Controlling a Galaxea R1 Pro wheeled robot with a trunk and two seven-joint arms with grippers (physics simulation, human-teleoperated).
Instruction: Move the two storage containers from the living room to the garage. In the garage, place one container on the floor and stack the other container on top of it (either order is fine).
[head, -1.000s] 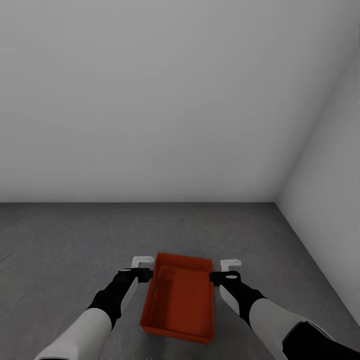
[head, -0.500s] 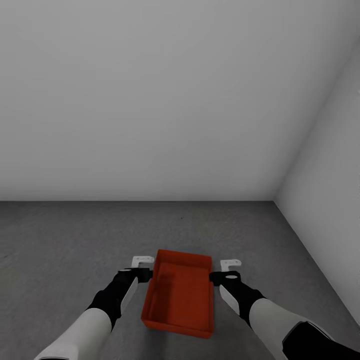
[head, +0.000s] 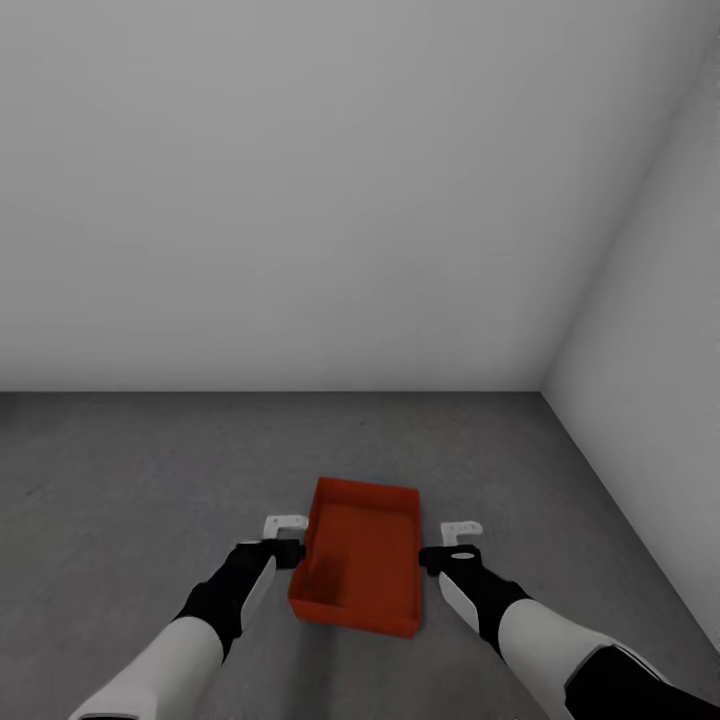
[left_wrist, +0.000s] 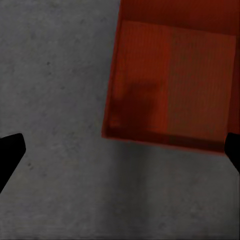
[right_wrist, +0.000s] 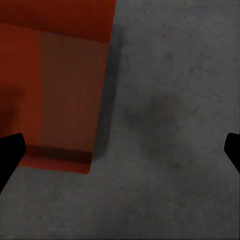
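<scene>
Orange-red storage container (head: 358, 570) on the garage floor (head: 130, 470), nothing in it.
It sits between the two claws, near the wall corner; left claw (head: 284, 537) and right claw (head: 458, 540) both spread open, gripping nothing.

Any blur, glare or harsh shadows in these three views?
Head view: flat, even light, no glare; the red bin casts only a faint shadow on the grey floor. Left wrist view: bin edges soft, slightly blurred. Right wrist view: floor mottled, with a diffuse dark patch.
</scene>
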